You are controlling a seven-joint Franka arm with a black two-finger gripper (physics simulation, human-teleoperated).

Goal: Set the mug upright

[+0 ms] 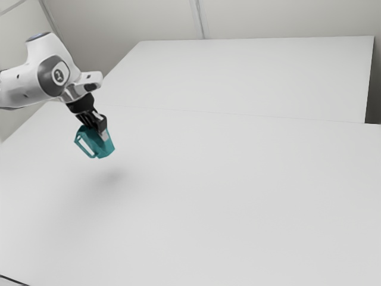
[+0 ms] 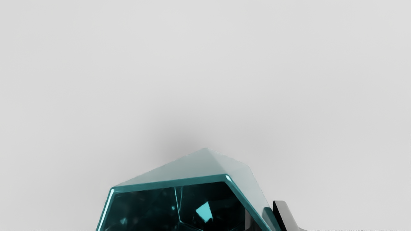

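Gripper [image 1: 102, 131] grasping mug [image 1: 101, 149] above table [image 1: 220, 196]; long axis tilted, mouth up, base toward exterior view's right, handle [image 1: 85, 147] left.

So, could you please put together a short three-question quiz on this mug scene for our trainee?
1. True or false: the hand holds the mug clear of the table.
2. What colour is the mug? a) yellow, b) teal, c) red
3. Fill in: the mug's handle is on its side toward the exterior view's ____.

Key: 1 true; 2 b; 3 left
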